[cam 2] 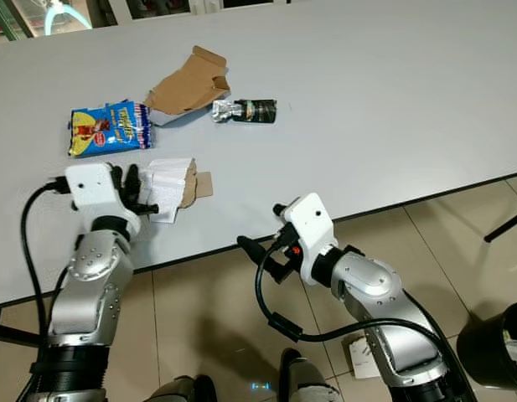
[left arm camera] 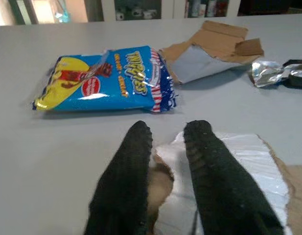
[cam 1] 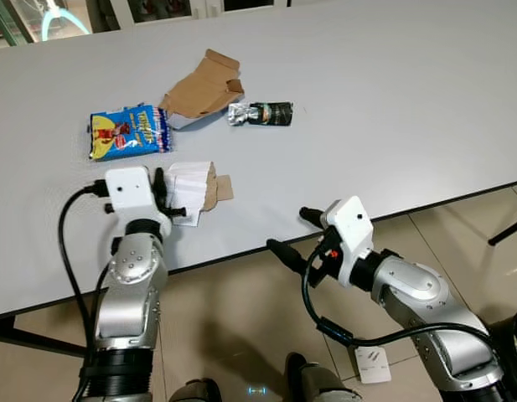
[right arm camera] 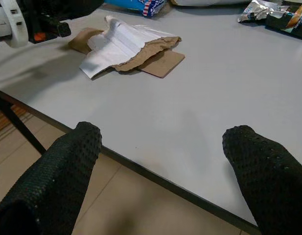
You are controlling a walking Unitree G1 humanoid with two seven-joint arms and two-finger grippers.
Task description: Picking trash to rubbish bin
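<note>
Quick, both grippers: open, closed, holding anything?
Left gripper: jaws partly open, empty, above the torn white-and-brown wrapper.
Right gripper: jaws open, empty, off the table edge.

The worktop (cam 1: 392, 100) is plain pale grey with a dark edge. Just beyond the left gripper (left arm camera: 168, 142) and its textured black jaws lies a blue snack packet (left arm camera: 106, 78) with yellow lettering, a yellow end and red-and-white stripes. Beneath those jaws sits torn brown card (cam 1: 195, 188) with a white lining. The far pouch (cam 1: 262, 113) is silver and black.
</note>
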